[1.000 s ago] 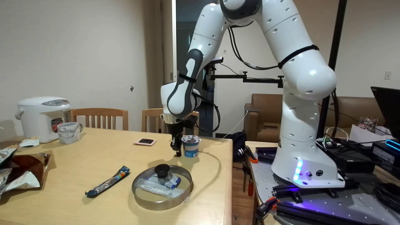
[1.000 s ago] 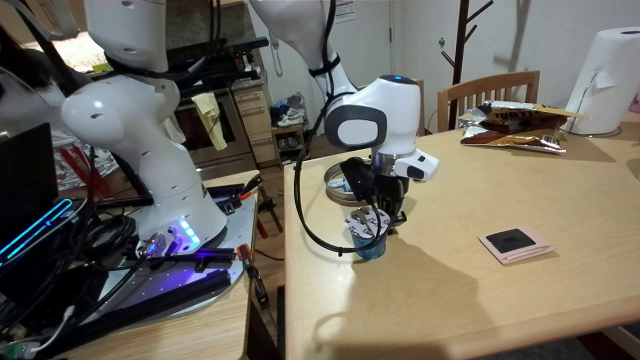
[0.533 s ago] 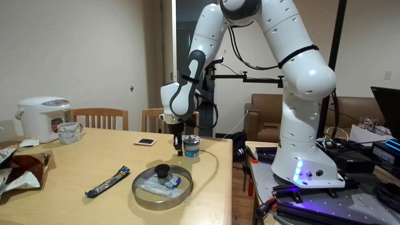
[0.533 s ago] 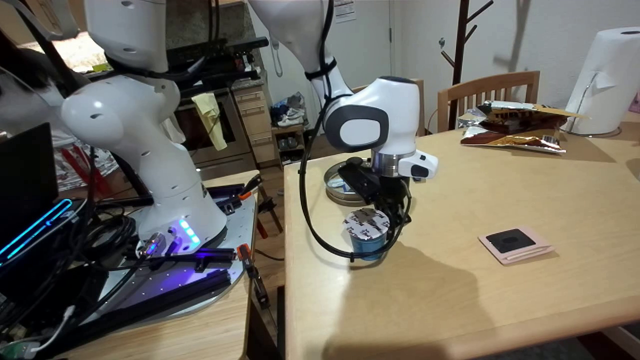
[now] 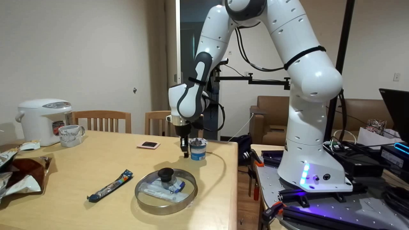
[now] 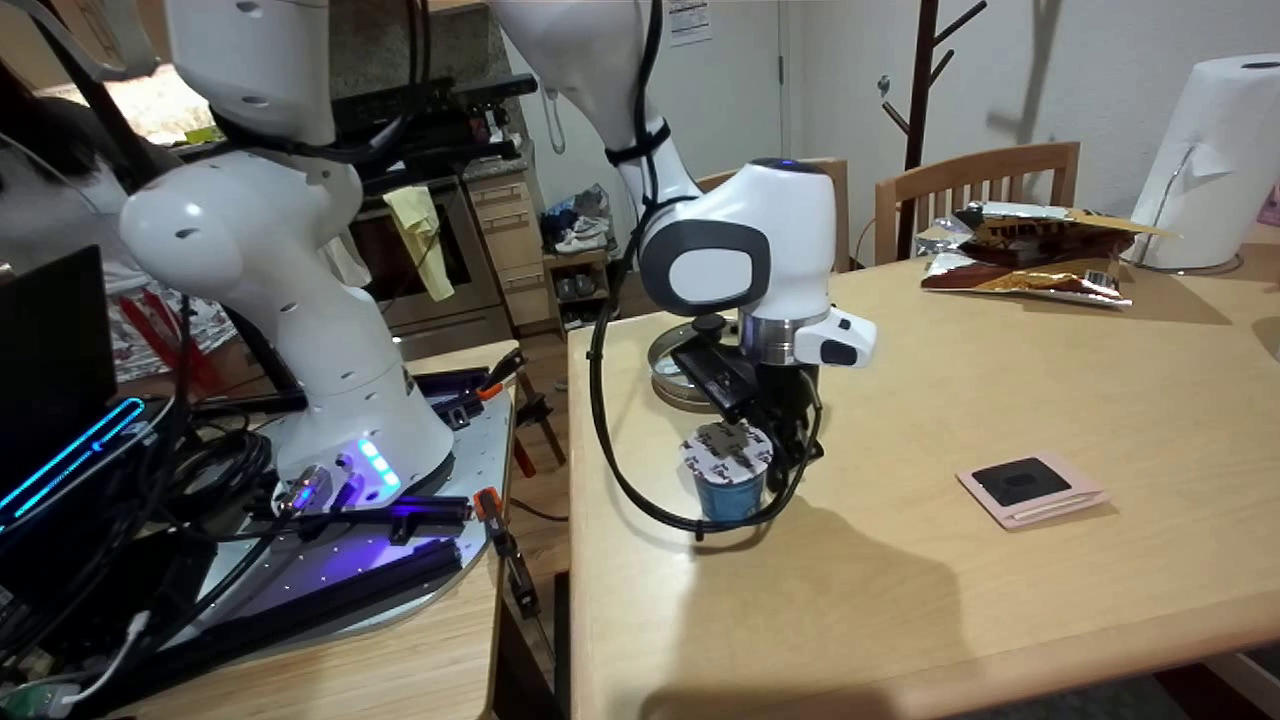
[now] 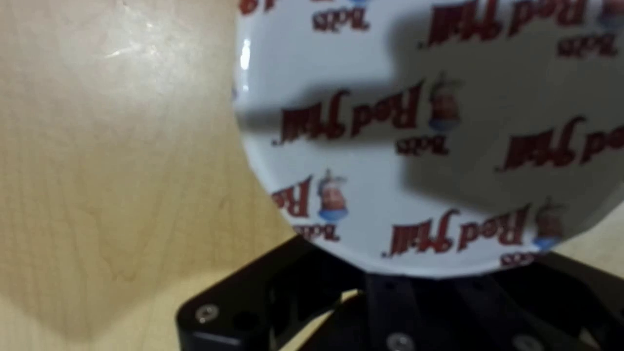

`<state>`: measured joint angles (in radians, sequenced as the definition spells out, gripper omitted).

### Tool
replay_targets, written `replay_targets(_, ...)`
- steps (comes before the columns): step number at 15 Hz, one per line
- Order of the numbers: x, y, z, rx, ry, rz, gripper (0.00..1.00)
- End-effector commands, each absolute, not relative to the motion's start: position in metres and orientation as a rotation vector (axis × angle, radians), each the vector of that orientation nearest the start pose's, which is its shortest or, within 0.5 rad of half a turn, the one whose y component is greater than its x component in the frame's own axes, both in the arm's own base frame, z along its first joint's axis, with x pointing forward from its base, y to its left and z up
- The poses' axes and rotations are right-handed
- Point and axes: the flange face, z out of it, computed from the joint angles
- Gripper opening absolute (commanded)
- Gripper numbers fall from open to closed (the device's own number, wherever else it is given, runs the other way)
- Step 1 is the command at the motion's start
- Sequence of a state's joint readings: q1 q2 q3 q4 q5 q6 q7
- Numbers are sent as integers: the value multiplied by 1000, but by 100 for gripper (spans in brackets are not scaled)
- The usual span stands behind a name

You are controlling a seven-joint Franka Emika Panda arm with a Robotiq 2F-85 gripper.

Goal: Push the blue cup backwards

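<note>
Pincer [image 5: 185, 155] pointing straight down, low over the bench [image 5: 105, 159], its fingers pressed together, their tips out of sight in the wrist view. Just beside it, toward the robot's base [image 5: 314, 169], stands the blue cup [image 5: 198, 153]; whether the two touch cannot be told. The cup is upright, its axis vertical, its lid [image 7: 419, 151] facing straight up. Red lettering repeated across that white lid reads "Bob's Red Mill", upside down in the wrist view. Around the blue side runs a pale band, its print too small to read. Near the cup sits a round glass pot lid [image 5: 159, 210] with a black knob [image 5: 165, 174]. Farther out are a pink wallet [image 6: 1030, 490], a slim dark packet [image 5: 110, 187], a mug [image 5: 69, 135] and a shiny bag [image 6: 1040, 248], its bold lettering only partly legible.
</note>
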<state>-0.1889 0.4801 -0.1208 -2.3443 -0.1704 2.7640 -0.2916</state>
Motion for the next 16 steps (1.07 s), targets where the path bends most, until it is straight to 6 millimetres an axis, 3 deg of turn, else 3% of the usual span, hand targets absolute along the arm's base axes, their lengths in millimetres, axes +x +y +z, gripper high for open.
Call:
replay_targets(1, 451, -144, 116, -3192, -195, 116, 0)
replay_targets(8, 432, -152, 116, -3181, -92, 64, 0)
replay_targets(12, 429, -159, 135, -3209, -61, 82, 0)
replay_targets(16, 412, -172, 145, -3231, -10, 98, 0)
